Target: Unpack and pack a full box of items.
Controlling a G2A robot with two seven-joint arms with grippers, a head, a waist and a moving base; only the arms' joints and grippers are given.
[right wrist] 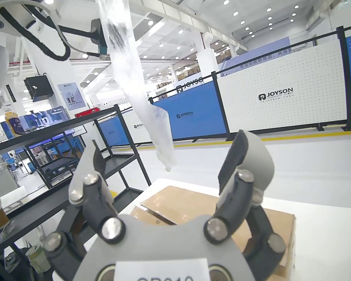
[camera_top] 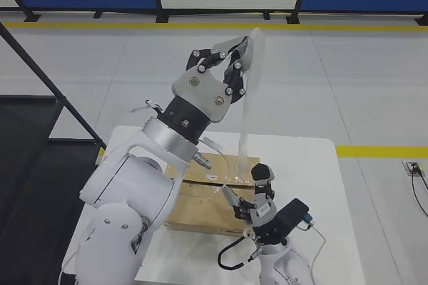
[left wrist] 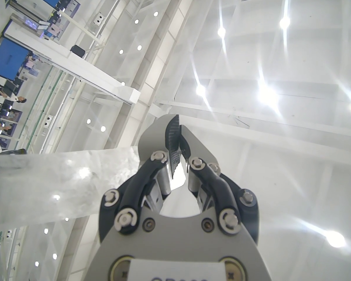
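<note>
White table [camera_top: 307,185] with a brown cardboard box [camera_top: 203,205] flat on its top, near the middle

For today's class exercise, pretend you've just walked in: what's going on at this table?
The robot's left end effector, raised high above the white table, is shut on a long clear plastic strip. The strip hangs down toward a brown cardboard box on the table. In the right wrist view its lower end appears to dangle free just above the box. The right end effector is held up above the box's right edge, open and holding nothing.
</note>
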